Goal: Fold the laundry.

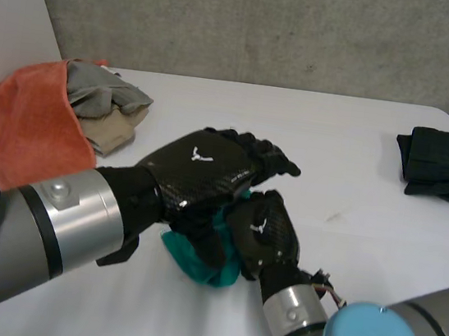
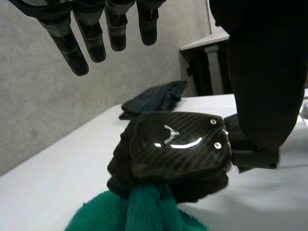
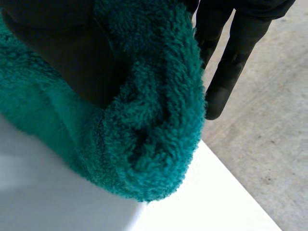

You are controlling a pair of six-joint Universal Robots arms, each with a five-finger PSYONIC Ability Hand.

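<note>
Since the white worktop (image 1: 360, 144) has bare room between the orange-topped pile (image 1: 28, 121) and the dark garment (image 1: 444, 164), I'd spread there. My left robot hand (image 1: 200, 165) hovers, fingers straight, over the right robot hand (image 1: 270, 232), which is clenched round the bunched teal towel (image 1: 199, 266) at front centre. I'd lift slowly so it unfurls.

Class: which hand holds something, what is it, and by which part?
The right hand holds the green towel, fingers curled round a bunched fold; the left hand holds nothing.
</note>
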